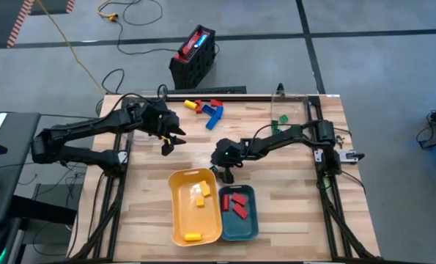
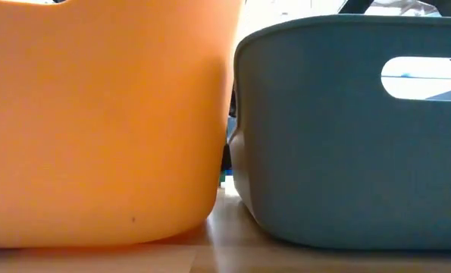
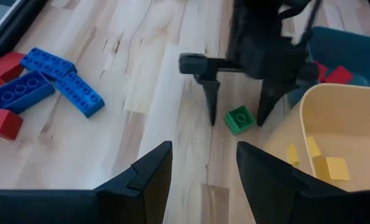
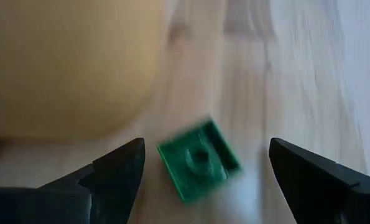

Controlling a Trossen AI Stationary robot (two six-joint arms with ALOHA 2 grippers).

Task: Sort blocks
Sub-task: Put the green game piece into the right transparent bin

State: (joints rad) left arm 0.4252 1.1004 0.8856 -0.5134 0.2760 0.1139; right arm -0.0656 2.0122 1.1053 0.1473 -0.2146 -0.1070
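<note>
A small green block [image 4: 199, 158] lies flat on the table just off the yellow tray's far end [image 3: 239, 118]. My right gripper [image 4: 206, 148] stands over it, open and pointing down, one finger on each side without touching it [image 3: 237, 102], [image 1: 225, 169]. My left gripper [image 3: 203, 152] is open and hovers over bare table to the left [image 1: 172, 139]. Blue, red and yellow blocks [image 1: 207, 110] lie near the far edge, and green ones [image 1: 278, 121] lie to their right. The yellow tray [image 1: 181, 220] holds yellow blocks. The teal tray [image 1: 248, 227] holds red blocks.
The two trays sit side by side at the near edge and fill the low view: yellow tray [image 2: 96, 121], teal tray [image 2: 346, 129]. A clear container [image 1: 291, 103] stands at the far right of the table. A black box [image 1: 194, 55] sits on the floor beyond.
</note>
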